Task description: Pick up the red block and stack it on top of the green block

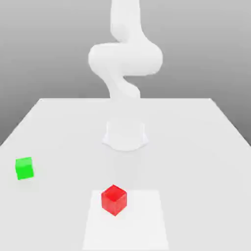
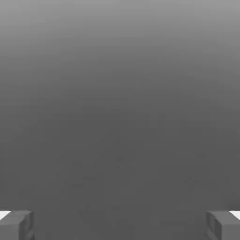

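Note:
The red block (image 1: 113,199) sits on the white table (image 1: 196,147) near its front edge, about the middle of the exterior view. The green block (image 1: 24,168) rests on the table at the exterior view's left, a little farther back and well apart from the red one. In the hand view my gripper (image 2: 120,226) is open: its two grey fingertips (image 2: 17,225) stand far apart with nothing between them, against a plain grey background. The white arm (image 1: 125,59) rises behind the blocks at the back of the table.
The arm's round base (image 1: 125,135) stands on the table's middle, behind the red block. A slightly lighter square patch (image 1: 142,230) marks the table surface under and around the red block. The table's side edges run toward the front on both sides.

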